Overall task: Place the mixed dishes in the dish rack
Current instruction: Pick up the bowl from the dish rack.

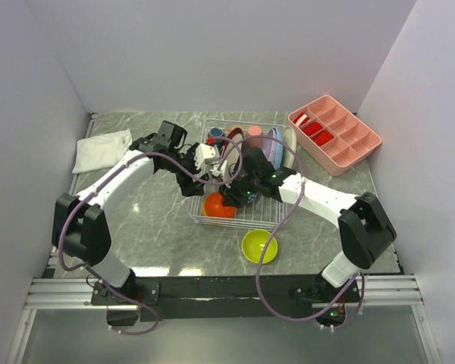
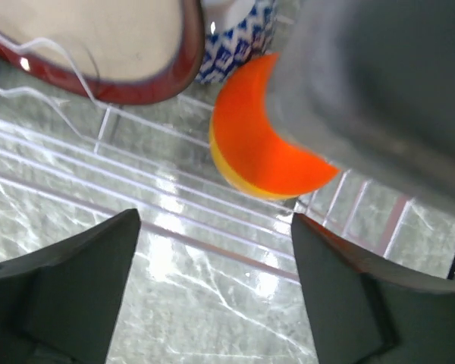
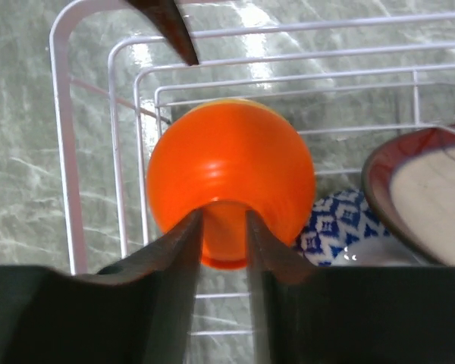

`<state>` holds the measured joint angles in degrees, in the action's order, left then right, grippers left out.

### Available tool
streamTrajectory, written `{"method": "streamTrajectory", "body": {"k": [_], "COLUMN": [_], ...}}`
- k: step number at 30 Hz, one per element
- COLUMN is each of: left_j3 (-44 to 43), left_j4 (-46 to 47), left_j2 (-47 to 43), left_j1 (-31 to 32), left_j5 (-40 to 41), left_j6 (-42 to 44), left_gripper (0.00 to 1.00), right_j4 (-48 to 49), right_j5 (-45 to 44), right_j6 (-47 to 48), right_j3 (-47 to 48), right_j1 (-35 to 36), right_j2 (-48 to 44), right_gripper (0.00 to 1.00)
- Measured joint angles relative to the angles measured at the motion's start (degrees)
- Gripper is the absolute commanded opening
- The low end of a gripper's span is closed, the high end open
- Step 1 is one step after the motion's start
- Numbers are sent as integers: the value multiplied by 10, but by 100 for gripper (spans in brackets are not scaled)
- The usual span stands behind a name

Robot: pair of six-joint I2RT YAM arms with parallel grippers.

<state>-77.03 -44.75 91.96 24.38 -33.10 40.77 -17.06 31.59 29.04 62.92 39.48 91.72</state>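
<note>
The white wire dish rack [image 1: 267,216] stands mid-table and holds several plates and cups. An orange bowl [image 1: 216,205] with a yellow inside sits on its side in the rack's near-left corner. My right gripper [image 1: 237,194] is partly open at the bowl's foot ring; in the right wrist view the fingers [image 3: 183,250] stand apart at the foot of the bowl [image 3: 231,167]. My left gripper [image 1: 189,182] is open and empty beside the rack's left wall, close to the bowl [image 2: 258,152]. A lime bowl [image 1: 259,246] lies on the table in front of the rack.
A dark-red-rimmed plate [image 3: 425,189] and a navy patterned cup [image 3: 334,227] sit in the rack right beside the orange bowl. A white folded cloth [image 1: 102,149] lies at the far left. A pink compartment tray [image 1: 335,133] stands at the far right.
</note>
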Motion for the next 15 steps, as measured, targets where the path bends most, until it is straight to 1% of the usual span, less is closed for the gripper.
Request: {"method": "streamTrajectory", "body": {"k": [1,3,4,5,6,7,8,12,15], "left_j3": [2,9,10,10,10,10,10,10,10], "left_j4": [3,15,17,21,25,27,31,54,67], "left_j2": [-4,-17,-19,-20,-20,-19,-18,-15,-12], "left_j1": [3,12,16,19,21,22,22,2,-24], "left_j5": [-1,-1,-1,-2,-1,-1,-1,-8,-20], "left_j6": [2,2,2,1,0,-3,-11,-61,-109], "left_gripper": [94,94,94,94,95,95,95,95,96], "right_j4": [6,9,7,7,3,3,3,9,9], "right_j5": [-5,-7,-7,-5,-4,-1,5,25,39], "right_j6": [-3,-8,-8,-7,-6,-5,-3,-11,-35], "right_j3": [-8,-33,-46,-61,-73,-83,-90,-87,-63], "right_j1": [-2,-6,-9,-14,-18,-21,-24,-27,-27], "right_j2": [-8,-38,-56,-76,-96,-112,-122,-113,-70], "right_gripper": [50,54,60,63,73,75,80,78,77]}}
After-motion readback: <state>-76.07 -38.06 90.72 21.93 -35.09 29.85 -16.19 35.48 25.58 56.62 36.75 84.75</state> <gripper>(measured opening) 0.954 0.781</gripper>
